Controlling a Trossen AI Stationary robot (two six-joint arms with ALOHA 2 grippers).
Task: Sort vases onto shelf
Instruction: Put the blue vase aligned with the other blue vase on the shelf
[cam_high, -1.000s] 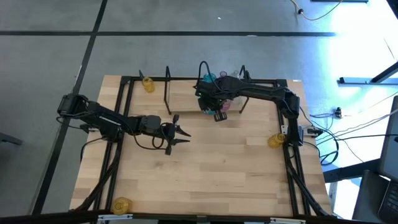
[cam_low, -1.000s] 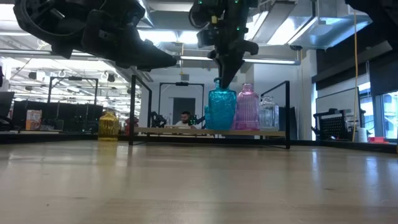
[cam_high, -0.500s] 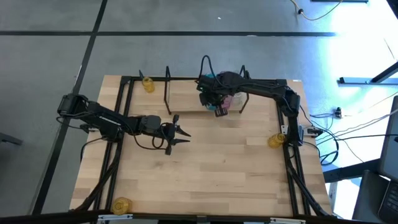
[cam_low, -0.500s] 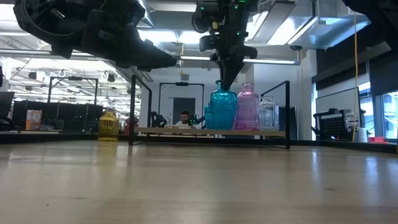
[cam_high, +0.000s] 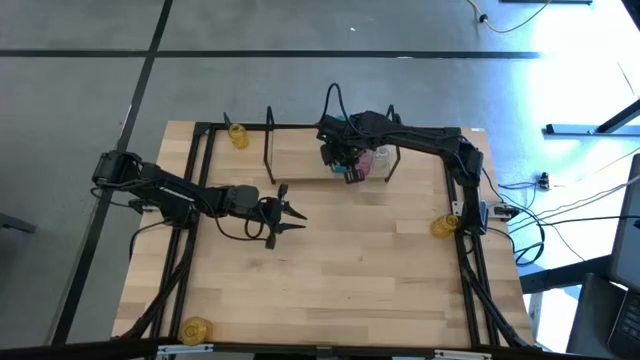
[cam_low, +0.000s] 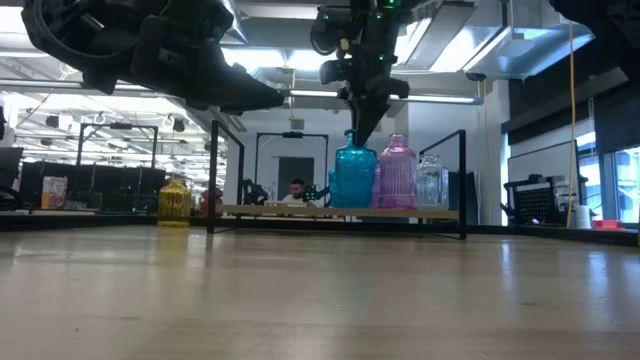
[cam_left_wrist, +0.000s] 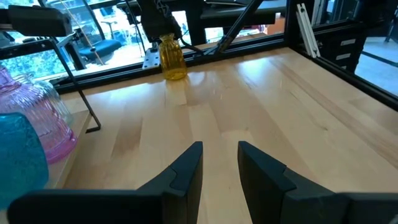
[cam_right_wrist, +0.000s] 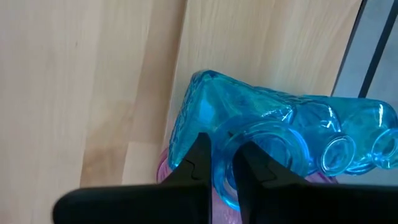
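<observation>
Vases are scattered around the table, and going from left to right explains most of the layout: a yellow vase (cam_high: 196, 328) waits at the near left corner, another yellow vase (cam_high: 237, 135) stands at the far left by the table's black rail, both outside the shelf (cam_high: 300, 165) and so, by my reading, not yet sorted. Next comes the left gripper (cam_high: 290, 217), parked low over bare wood in the left-centre of the table; its fingers stand moderately apart with nothing between them, as the left wrist view shows plain tabletop through the gap, so this arm seems to be waiting clear of the work. Further right lies the shelf, a light board between black wire uprights, along the far edge. Near its middle the right gripper (cam_high: 351, 175) hangs over a teal vase (cam_low: 354, 178) that stands upright on the board. Its claw is nearly closed, one finger inside the vase's mouth and one outside, pinching the glass rim, as the right wrist view shows with the blue lip (cam_right_wrist: 267, 149) between the dark fingers. Holding by the rim probably keeps the vase upright for setting down close to its neighbours. Just right of it stand a pink vase (cam_low: 397, 176) and a clear vase (cam_low: 432, 184), lined up on the same board, with more teal glass showing behind. One more yellow vase (cam_high: 444, 226) sits off the shelf by the right rail.
</observation>
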